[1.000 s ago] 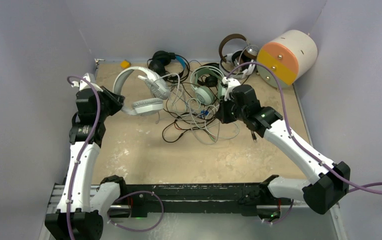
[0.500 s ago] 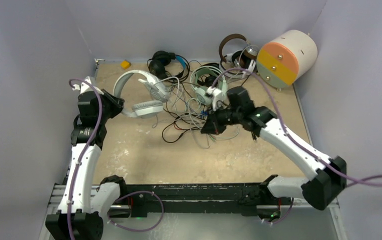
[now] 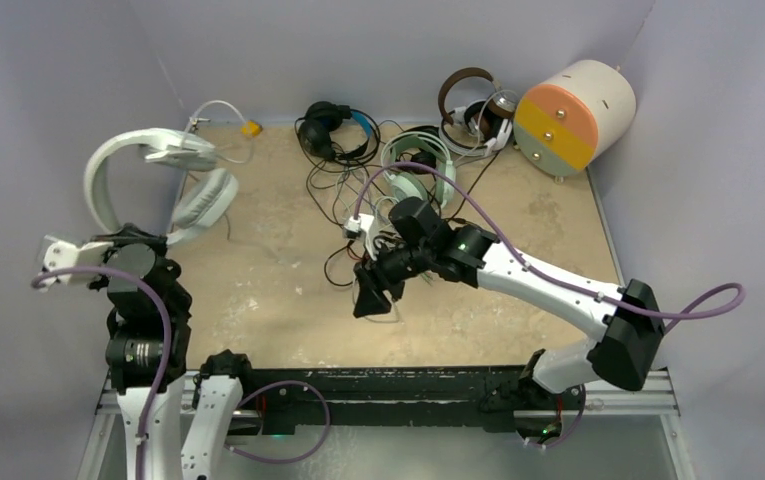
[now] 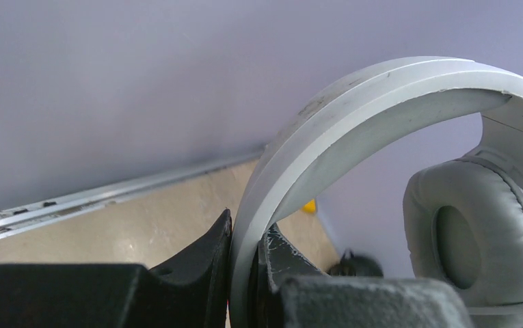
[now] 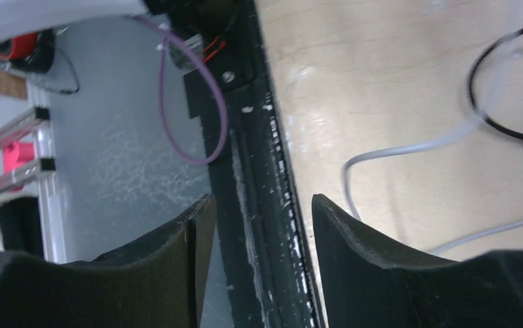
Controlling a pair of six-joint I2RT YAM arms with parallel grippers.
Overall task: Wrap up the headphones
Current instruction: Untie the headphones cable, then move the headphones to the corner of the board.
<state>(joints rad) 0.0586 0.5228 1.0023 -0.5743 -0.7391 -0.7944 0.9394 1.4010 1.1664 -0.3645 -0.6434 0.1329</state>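
Far left: the left fingers (image 4: 200, 266) are clamped tight on the headband of the white-grey headset (image 3: 203, 200), one finger each side of the band, no gap. The headset hangs in the air over the left edge of the tabletop (image 3: 278, 310). Its band arches up and to the left, w/ one ear cup at the top and the other lower, padded face showing in the L wrist view. Its thin white cable (image 3: 220, 108) loops behind it near the back-left corner, close to the small yellow block (image 3: 250, 128).

Moving right along the back: the black headset w/ blue headband (image 3: 330, 125) lies flat, w/ the mint-green headset (image 3: 408, 183) just beside it. In front of those two a tangle of black and white cables (image 3: 358, 205) spreads over the tabletop, approx. mid-table.

The R arm reaches across to the centre. The right fingers (image 5: 364, 253) point down over the near end of the tangle. They stand apart w/ nothing btwn them. Through the gap the R wrist view shows the black rail (image 5: 245, 137) at the tabletop's near edge. A white cable and a black one lie just to one side, probably not touching the fingers, though the view is too close to be sure.

Back right: the brown headset (image 3: 463, 85) and the black-and-white headset (image 3: 485, 120) sit close together, next to the cream cylinder w/ orange-and-green face (image 3: 573, 115) in the corner.
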